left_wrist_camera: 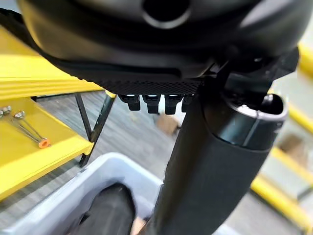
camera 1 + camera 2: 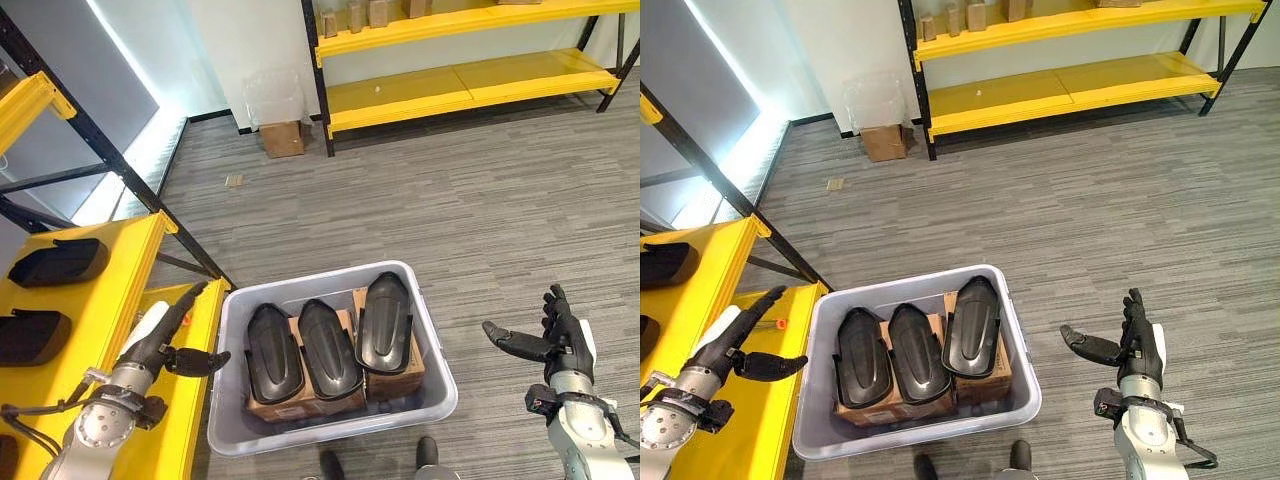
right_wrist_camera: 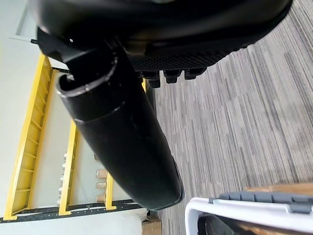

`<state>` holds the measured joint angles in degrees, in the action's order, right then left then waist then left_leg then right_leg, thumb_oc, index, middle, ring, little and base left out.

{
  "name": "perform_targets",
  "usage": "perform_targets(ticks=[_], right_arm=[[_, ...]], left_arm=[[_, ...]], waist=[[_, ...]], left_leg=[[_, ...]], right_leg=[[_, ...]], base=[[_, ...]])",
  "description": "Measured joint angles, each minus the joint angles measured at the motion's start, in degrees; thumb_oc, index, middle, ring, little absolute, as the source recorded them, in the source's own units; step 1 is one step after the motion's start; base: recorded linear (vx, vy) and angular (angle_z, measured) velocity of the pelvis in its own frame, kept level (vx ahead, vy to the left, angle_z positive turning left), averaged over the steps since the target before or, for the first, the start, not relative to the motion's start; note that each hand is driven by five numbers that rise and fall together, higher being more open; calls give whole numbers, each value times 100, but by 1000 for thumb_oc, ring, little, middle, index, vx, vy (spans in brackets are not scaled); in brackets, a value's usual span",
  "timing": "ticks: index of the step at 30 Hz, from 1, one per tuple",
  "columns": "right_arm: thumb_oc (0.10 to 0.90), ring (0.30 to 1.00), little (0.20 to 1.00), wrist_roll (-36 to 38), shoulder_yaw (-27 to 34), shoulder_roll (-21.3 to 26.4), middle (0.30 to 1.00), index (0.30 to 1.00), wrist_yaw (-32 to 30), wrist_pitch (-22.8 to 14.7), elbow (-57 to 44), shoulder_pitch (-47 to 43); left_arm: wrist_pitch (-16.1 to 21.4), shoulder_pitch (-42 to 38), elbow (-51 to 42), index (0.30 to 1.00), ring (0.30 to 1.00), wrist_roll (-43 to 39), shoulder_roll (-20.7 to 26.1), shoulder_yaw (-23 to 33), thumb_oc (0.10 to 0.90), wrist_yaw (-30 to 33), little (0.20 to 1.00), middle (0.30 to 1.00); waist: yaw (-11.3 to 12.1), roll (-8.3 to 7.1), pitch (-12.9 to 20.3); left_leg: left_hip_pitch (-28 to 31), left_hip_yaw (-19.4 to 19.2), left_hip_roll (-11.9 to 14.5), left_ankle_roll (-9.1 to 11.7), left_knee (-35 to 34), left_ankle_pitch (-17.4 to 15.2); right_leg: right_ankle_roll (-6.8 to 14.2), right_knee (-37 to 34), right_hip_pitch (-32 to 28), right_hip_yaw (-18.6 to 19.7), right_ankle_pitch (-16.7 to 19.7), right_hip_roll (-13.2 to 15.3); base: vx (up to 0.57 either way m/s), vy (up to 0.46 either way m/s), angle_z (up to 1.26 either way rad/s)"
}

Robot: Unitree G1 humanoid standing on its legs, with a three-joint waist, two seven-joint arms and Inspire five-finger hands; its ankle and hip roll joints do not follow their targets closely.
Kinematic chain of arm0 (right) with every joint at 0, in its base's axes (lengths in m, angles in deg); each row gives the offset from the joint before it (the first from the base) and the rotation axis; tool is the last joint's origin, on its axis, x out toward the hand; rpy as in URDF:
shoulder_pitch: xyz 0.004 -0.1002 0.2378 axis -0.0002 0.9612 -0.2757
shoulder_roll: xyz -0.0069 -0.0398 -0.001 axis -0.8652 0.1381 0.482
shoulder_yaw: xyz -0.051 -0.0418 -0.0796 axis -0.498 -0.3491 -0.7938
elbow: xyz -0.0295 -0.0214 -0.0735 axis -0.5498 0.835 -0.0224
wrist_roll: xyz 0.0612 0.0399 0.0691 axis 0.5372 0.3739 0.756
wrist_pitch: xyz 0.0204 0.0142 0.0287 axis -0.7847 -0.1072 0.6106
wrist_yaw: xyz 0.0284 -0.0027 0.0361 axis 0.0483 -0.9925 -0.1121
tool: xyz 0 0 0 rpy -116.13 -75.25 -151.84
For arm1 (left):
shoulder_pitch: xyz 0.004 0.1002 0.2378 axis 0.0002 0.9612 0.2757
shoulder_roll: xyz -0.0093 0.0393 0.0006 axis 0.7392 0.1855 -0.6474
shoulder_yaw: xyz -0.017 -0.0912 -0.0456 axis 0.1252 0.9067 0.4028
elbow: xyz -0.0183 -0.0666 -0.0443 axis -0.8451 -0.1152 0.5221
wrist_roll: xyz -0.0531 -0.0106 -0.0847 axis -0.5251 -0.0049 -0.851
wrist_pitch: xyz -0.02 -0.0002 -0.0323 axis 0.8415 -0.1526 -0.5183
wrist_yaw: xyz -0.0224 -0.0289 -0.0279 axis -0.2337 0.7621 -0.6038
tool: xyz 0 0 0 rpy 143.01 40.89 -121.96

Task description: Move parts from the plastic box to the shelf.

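Grey carpet (image 2: 480, 200) | cardboard box (image 2: 282, 138) by far shelf (image 2: 460, 85) | plastic box (image 2: 432, 340) between robot hands

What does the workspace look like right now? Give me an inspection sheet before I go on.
Surface: grey carpet floor; near yellow shelf on the robot's left.
Job's things: grey plastic box on the floor holds three black parts side by side on brown cardboard; three more black parts lie on the near shelf.
Clutter: small orange-tipped tool on the near shelf's lower board; cardboard box by the far wall.
Hands: left hand open over the near shelf edge, holding nothing; right hand open above the floor right of the box, holding nothing.
Cables: black ones at both robot wrists.
Surroundings: far yellow shelf with small brown items on its upper level.
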<state>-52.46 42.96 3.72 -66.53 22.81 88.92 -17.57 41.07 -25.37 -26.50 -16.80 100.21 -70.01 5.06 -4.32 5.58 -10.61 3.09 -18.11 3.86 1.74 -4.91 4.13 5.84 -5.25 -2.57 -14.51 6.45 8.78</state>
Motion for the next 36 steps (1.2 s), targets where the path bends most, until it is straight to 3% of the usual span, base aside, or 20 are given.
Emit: perform_targets(ticks=[4,6,8,10,14,16,21,23,25,31,34,36], right_arm=[[900,1000,1000,-343,-3,-32,1000,1000,-29,-147,-110,-11],[900,1000,1000,-900,-8,-28,1000,1000,35,-211,-612,-18],[900,1000,1000,-1316,-57,36,1000,1000,178,-334,-806,-105],[900,1000,1000,-1782,-251,418,1000,1000,718,-387,-895,-527],[900,1000,1000,-2393,-584,1351,1000,1000,1811,-304,-1151,-828],[900,1000,1000,-2503,-718,1693,1000,1000,2666,-180,-1538,-920],[900,1000,1000,-2383,-1217,2496,1000,1000,4850,228,-2219,-1112],[900,1000,1000,-2391,-1671,2783,1000,1000,5229,398,-2155,-1354],[900,1000,1000,-2392,-1785,2780,1000,1000,5406,490,-2031,-1412],[900,1000,1000,-2617,-2112,2855,1000,1000,6319,938,-1768,-1762],[900,1000,1000,-2810,-2385,2924,1000,1000,6432,1495,-1759,-1793],[900,1000,1000,-2856,-2428,2882,1000,1000,6398,1663,-1724,-1793]], left_arm=[[190,-67,-16,1000,1000,-729,-486,85,900,48,1000,1000],[249,-125,-58,1000,1000,-1447,-1009,125,900,8,1000,1000],[249,-155,-58,1000,1000,-1642,-1156,108,900,-14,1000,1000],[253,-261,-58,1000,1000,-1766,-1117,112,900,-96,1000,1000],[322,-427,-60,1000,1000,-2326,-1117,186,900,-164,1000,1000],[323,-543,-91,1000,1000,-2272,-1080,234,900,-251,1000,1000],[273,-646,-253,1000,1000,-2248,-628,159,900,-502,1000,1000],[227,-818,-298,1000,1000,-2250,-361,92,900,-487,1000,1000],[224,-948,-300,1000,1000,-2259,-326,95,900,-444,1000,1000],[47,-1007,-298,1000,1000,-2251,-319,95,900,-468,1000,1000],[-53,-1004,-295,1000,1000,-2252,-319,77,900,-410,1000,1000],[-59,-1005,-291,1000,1000,-2252,-319,78,900,-357,1000,1000]], waist=[[47,-186,0],[81,-315,-42],[134,-423,-35],[271,-572,-37],[369,-661,-28],[469,-736,-27],[474,-961,-27],[491,-1071,-27],[514,-1127,-28],[584,-1149,-28],[613,-1158,-31],[614,-1163,-33]], left_leg=[[-3,13,13,1,21,7],[-2,17,13,-1,23,18],[-1,22,26,5,23,32],[-3,62,44,13,23,47],[1,167,62,28,22,59],[1,181,93,45,23,72],[21,288,115,60,25,94],[47,292,114,60,25,97],[71,286,108,61,25,95],[98,287,116,79,24,86],[100,290,108,70,24,91],[100,293,108,70,25,91]], right_leg=[[-23,1,-1,-4,15,-14],[-29,-1,-4,-4,20,-16],[-35,0,-6,-6,24,-30],[-48,-11,-29,-42,33,-45],[-62,-28,-98,-149,18,-60],[-75,-21,-106,-164,10,-82],[-89,3,-193,-263,-5,-124],[-92,3,-218,-270,-8,-124],[-93,0,-241,-266,-9,-114],[-92,-4,-260,-251,-19,-122],[-92,1,-267,-260,-20,-121],[-92,1,-267,-263,-20,-122]], base=[[-1,-61,1],[-17,-74,0],[-28,-80,2],[-37,-142,8],[-8,-83,13],[1,-82,4],[10,-64,10],[21,-40,4],[15,-42,-1],[1,-6,0],[0,0,0],[0,0,0]])
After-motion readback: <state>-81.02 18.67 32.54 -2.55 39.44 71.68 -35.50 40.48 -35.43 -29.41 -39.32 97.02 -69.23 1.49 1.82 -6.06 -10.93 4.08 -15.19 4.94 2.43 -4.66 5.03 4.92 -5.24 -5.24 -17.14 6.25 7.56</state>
